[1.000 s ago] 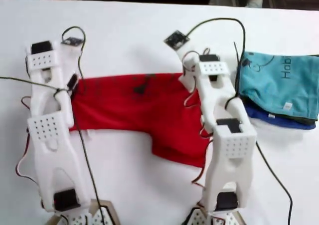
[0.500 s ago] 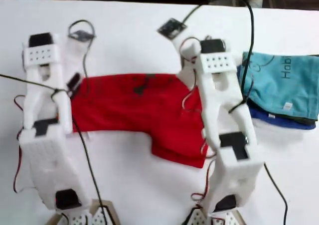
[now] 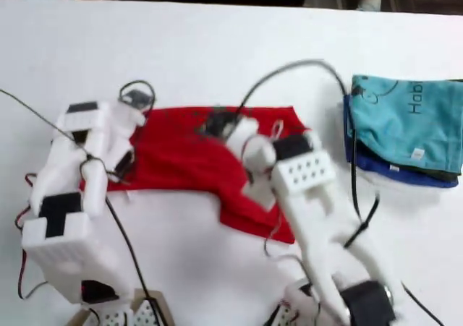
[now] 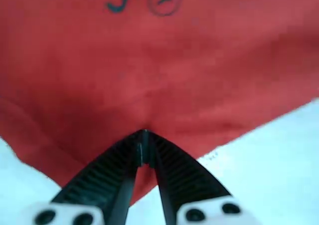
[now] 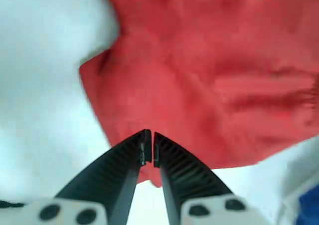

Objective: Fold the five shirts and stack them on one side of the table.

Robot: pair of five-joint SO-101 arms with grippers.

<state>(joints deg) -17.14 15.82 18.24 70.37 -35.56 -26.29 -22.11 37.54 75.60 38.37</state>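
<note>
Plainly, not both claws have cloth in them. The left claw (image 4: 143,147) has its jaws pressed together on a pinch of the red shirt (image 3: 181,149). Creases fan out from its tips, and the rest of the cloth spreads away ahead of it, with a printed mark at the far end. The right claw (image 5: 148,146) is closed to a hair's slit on nothing, above the shirt; most of the red lies beyond its tips, with bare table (image 3: 217,44) alongside. The folded stack (image 3: 405,123), teal on top, sits well apart from the left claw and nearer the right arm's outer side. I'd judge the shirt light and limp. It will sag and bunch rather than keep a shape, so hems and corners look like the places to hold, both raised evenly.
</note>
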